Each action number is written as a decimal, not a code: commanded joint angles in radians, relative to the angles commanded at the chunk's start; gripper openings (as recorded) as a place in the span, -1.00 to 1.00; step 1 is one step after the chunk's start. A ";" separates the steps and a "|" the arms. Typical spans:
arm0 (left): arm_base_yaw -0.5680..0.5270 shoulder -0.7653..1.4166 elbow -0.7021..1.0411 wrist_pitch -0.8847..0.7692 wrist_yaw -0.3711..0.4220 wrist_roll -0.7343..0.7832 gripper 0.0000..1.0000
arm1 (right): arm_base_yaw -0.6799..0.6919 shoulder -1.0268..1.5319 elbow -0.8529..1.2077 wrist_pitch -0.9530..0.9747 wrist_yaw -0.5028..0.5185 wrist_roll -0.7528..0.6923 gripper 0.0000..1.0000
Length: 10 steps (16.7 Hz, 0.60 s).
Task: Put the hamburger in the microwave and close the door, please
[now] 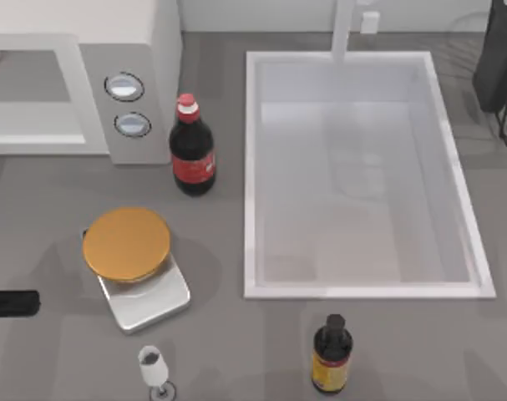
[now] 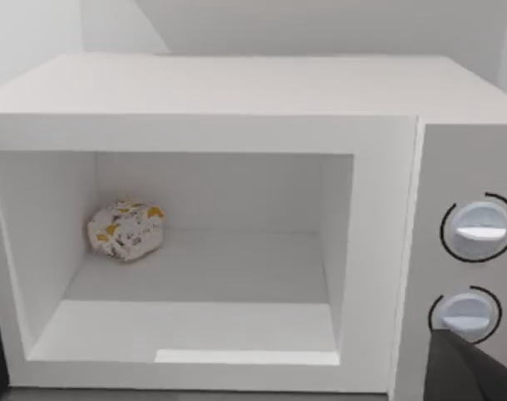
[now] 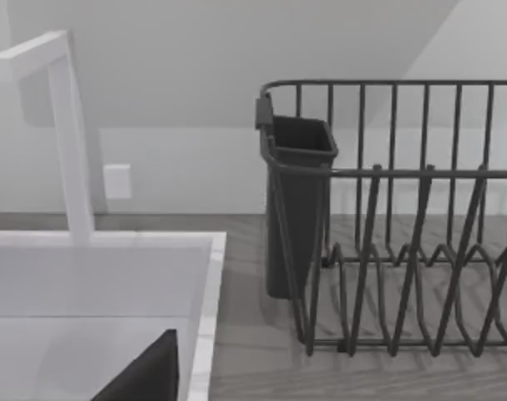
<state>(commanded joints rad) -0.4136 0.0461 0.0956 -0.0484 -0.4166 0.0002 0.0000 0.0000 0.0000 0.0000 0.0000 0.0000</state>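
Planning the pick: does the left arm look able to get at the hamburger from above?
No. The hamburger sits wrapped in printed paper inside the microwave at the table's left, and the cola bottle stands apart from it.

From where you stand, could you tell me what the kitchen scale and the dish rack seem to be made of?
The scale looks like polished metal: silver, with soft reflections on its flat surface. The weighing plate on it reads as a smooth matte golden disc. The dish rack looks like thin dark coated wire, with open bars; its holder seems dark plastic.
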 joint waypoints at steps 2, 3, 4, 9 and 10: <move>-0.032 0.035 0.030 0.005 -0.032 0.001 -1.00 | 0.000 0.000 0.000 0.000 0.000 0.000 1.00; -0.047 0.051 0.044 0.008 -0.047 0.001 -1.00 | 0.000 0.000 0.000 0.000 0.000 0.000 1.00; -0.058 0.063 0.054 0.010 -0.058 0.001 -1.00 | 0.000 0.000 0.000 0.000 0.000 0.000 1.00; -0.058 0.062 0.053 0.010 -0.059 0.001 -1.00 | 0.000 0.000 0.000 0.000 0.000 0.000 1.00; -0.049 0.072 0.061 0.006 -0.051 0.006 -1.00 | 0.000 0.000 0.000 0.000 0.000 0.000 1.00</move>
<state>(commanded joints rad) -0.4622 0.1177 0.1562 -0.0425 -0.4680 0.0063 0.0000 0.0000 0.0000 0.0000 0.0000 0.0000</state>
